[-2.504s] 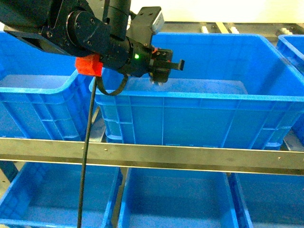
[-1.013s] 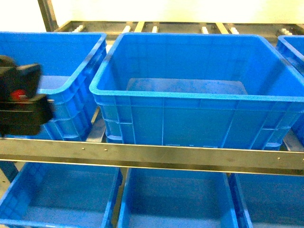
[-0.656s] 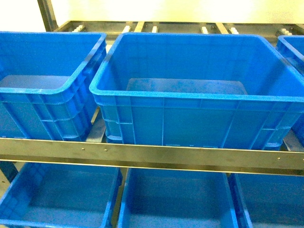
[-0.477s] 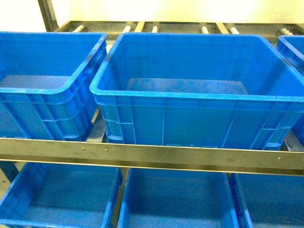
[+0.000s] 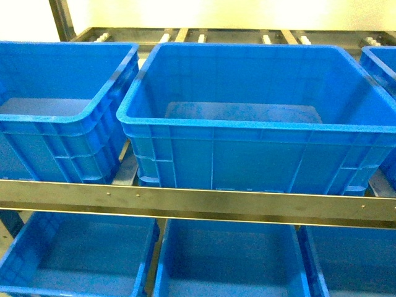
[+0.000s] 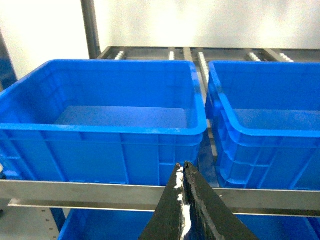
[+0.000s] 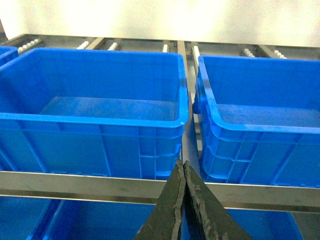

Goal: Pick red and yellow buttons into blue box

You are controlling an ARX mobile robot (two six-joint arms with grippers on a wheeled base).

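Observation:
No red or yellow button shows in any view. A large blue box (image 5: 247,125) stands in the middle of the upper shelf, and its visible floor is bare. Neither arm appears in the head view. In the left wrist view my left gripper (image 6: 182,167) is shut with nothing between its black fingers, low in front of the shelf rail and below two blue boxes (image 6: 100,131). My right gripper (image 7: 182,165) is likewise shut and holds nothing, in front of the gap between two boxes (image 7: 90,120).
More blue boxes flank the middle one at the left (image 5: 55,117) and far right (image 5: 380,62). A steel shelf rail (image 5: 198,201) runs across the front. A lower row of blue boxes (image 5: 229,260) sits beneath it. Roller tracks (image 5: 266,37) lie behind.
The left arm, earlier held over the middle box, swung away to the left and left the head view. In the last half second both grippers closed.

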